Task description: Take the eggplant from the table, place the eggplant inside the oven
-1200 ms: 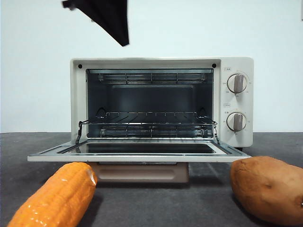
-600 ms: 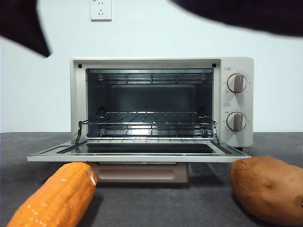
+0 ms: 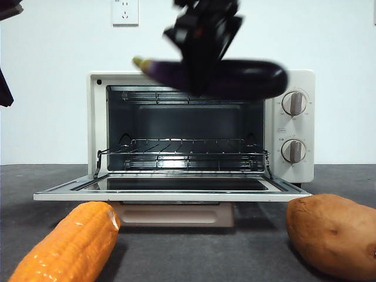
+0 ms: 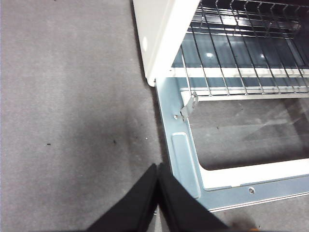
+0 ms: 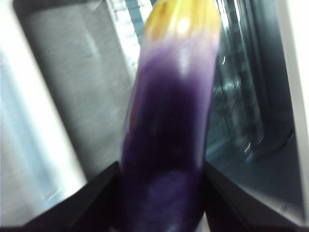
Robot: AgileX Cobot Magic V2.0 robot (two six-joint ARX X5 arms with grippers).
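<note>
Front view: right hand (image 3: 202,50) grips eggplant (image 3: 247,79) — above oven (image 3: 294,123).

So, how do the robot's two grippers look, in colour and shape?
Both are matte black with no markings visible. The left gripper has two smooth jaws tapering to thin, pointed tips. The right gripper has broad, flat-sided black jaws; in the front view its head looks blocky, blurred, with cable-like parts on top.

The eggplant (image 3: 247,79) is glossy dark purple, paling to yellowish at its stem end. The oven (image 3: 294,126) is cream-white; the table (image 4: 72,96) speckled grey.
</note>
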